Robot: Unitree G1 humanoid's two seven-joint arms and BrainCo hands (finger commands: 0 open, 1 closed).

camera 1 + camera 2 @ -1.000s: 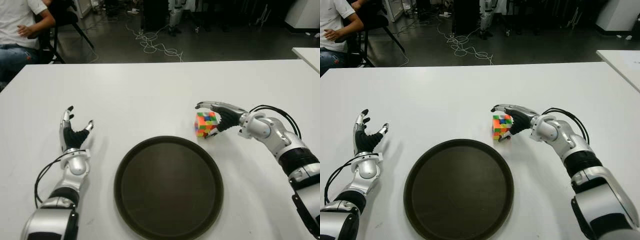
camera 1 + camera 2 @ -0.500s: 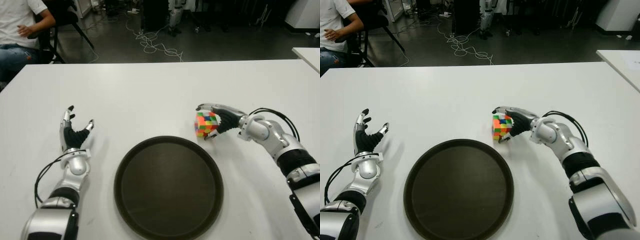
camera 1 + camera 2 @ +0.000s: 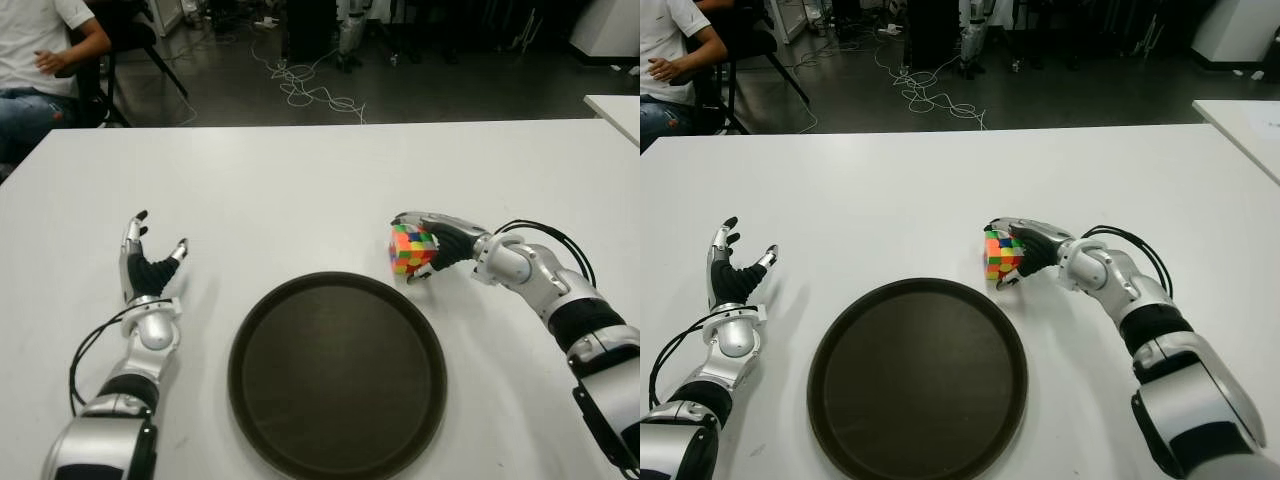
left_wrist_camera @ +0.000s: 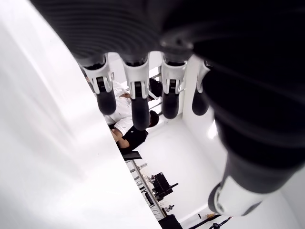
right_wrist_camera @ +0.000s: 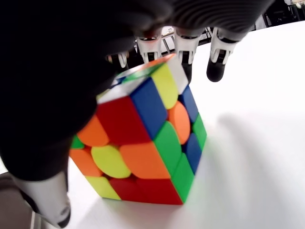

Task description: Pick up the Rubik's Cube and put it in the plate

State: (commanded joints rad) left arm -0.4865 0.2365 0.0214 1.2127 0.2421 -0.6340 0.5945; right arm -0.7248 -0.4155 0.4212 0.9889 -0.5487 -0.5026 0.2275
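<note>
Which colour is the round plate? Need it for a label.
Dark brown round plate, clearest in the left eye view.

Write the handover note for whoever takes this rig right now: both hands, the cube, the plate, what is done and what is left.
Right hand: closed around the Rubik's Cube, fingers over its top and thumb low on its side. The cube looks tilted, with its lower edge at or just off the white table; a full lift is not clear.
Left hand: open, holds nothing, shows to the left of the plate.
Plate: dark, round, nothing in it, in front of the robot; the cube sits just beyond its far right rim.
Done: reach and grasp.
Left: lift the cube, carry it over the plate, set it down, release.
</note>
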